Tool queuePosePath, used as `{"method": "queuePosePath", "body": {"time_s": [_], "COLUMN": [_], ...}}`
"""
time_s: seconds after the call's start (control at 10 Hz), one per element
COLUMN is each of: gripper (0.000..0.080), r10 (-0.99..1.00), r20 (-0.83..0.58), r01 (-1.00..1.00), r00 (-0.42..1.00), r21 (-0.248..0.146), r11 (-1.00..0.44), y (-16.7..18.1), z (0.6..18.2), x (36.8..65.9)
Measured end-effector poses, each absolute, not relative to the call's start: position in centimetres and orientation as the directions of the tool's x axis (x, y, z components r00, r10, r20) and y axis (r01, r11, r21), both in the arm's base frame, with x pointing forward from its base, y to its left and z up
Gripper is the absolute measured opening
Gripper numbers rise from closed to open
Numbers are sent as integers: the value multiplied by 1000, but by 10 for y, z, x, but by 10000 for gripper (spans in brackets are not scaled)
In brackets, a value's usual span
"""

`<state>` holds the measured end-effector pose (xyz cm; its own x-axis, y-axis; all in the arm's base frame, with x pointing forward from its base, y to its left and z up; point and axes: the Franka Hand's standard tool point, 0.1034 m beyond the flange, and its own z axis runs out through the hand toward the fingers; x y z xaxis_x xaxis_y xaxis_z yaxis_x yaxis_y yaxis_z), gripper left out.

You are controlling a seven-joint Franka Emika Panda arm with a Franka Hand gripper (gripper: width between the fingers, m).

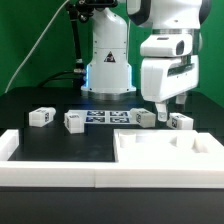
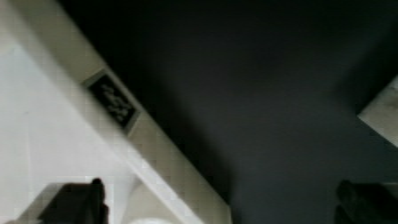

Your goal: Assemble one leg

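Several white legs with tags lie in a row on the black table: one leg (image 1: pixel 41 117) and a second leg (image 1: pixel 74 121) at the exterior view's left, a third leg (image 1: pixel 146 117) and a fourth leg (image 1: pixel 181 120) at its right. My gripper (image 1: pixel 168 104) hangs just above the table between the third and fourth legs, open and empty. In the wrist view my gripper (image 2: pixel 221 205) has its dark fingers (image 2: pixel 71 205) wide apart. A long white tagged part (image 2: pixel 111 102), the side of the large white panel, runs close beside one finger. Another white corner (image 2: pixel 384 115) shows at the frame's edge.
The marker board (image 1: pixel 108 117) lies between the second and third legs. The large white square panel (image 1: pixel 165 150) lies in front of the gripper. A white raised wall (image 1: pixel 45 172) runs along the table's front. The robot base (image 1: pixel 108 65) stands behind.
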<state>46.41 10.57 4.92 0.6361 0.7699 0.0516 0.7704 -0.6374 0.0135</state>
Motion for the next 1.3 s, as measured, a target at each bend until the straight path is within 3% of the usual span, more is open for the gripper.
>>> {"method": "queuePosePath", "body": {"time_s": [0.4,0.9,1.3], "gripper": [648,648,648], "r10": [459,364,362], "r20": [63,15,-312], "r01": [461,364,365], "r00": [886,931,878], "r21": [-25,-48,-50], "r11": [-887,-930,-930], "y": [140,143,154], "z": [44,43,41], "x": [447,441,419]}}
